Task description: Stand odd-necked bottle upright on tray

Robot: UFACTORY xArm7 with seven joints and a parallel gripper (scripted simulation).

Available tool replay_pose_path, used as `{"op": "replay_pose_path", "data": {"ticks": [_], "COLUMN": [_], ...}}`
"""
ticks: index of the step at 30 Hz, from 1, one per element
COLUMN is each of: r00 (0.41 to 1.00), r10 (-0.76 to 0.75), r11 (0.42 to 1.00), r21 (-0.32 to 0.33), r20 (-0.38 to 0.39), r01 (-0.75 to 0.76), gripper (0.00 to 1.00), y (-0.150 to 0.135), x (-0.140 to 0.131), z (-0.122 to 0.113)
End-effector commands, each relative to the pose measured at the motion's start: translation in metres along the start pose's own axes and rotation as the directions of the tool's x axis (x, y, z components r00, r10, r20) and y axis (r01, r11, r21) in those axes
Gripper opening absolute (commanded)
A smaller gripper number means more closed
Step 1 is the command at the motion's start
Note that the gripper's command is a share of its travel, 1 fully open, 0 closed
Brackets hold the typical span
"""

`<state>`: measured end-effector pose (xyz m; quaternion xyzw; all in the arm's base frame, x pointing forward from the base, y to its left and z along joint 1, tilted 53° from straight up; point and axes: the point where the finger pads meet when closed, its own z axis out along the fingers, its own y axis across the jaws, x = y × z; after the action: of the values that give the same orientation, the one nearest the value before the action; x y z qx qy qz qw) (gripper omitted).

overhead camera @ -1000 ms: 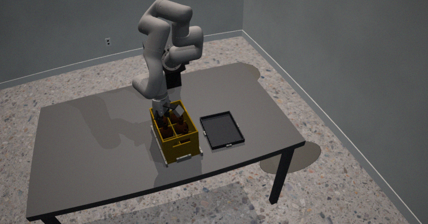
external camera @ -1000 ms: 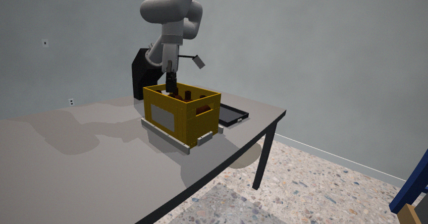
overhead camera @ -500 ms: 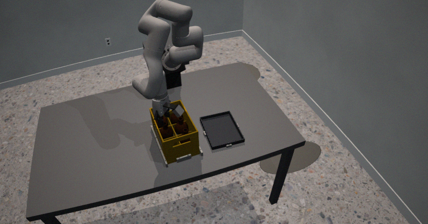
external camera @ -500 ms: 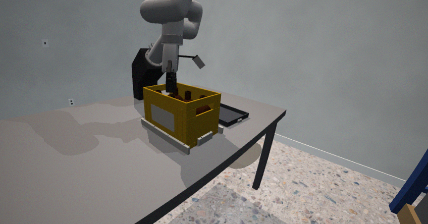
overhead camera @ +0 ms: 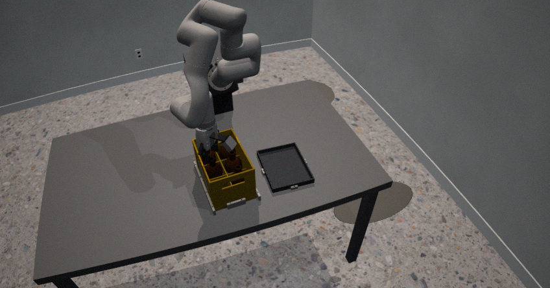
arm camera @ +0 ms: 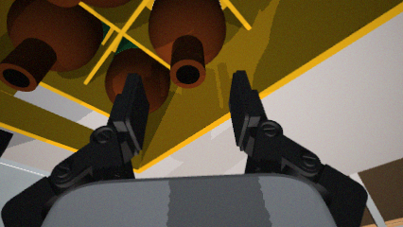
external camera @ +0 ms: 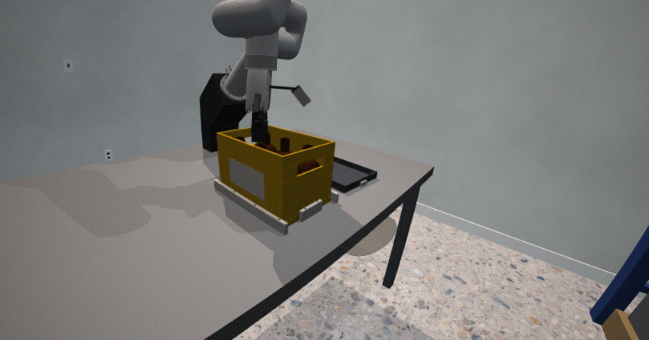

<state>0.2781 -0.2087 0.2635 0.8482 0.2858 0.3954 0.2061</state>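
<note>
Brown bottles (arm camera: 186, 28) all in crate (overhead camera: 231, 187); tray (overhead camera: 270, 187) unused. My gripper (arm camera: 187, 88) hangs apart, holding nothing; odd-neck pick & placement left.

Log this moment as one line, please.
hand: open, empty, inside crate | bottles: standing in crate | tray: no bottle yet

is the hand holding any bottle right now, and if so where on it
Nothing is held. The hand is open inside the yellow crate, its fingers apart with no bottle neck between them.
</note>
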Motion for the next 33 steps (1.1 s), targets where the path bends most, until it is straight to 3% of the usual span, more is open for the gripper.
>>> {"op": "replay_pose_path", "data": {"ticks": [1, 33], "r00": [1.000, 1.000], "r10": [0.000, 0.000], "r11": [1.000, 1.000], "r21": [-0.002, -0.002], "r20": [0.000, 0.000], "r01": [0.000, 0.000], "gripper": [0.65, 0.65], "y": [0.001, 0.001], "x": [0.000, 0.000], "z": [0.003, 0.034]}}
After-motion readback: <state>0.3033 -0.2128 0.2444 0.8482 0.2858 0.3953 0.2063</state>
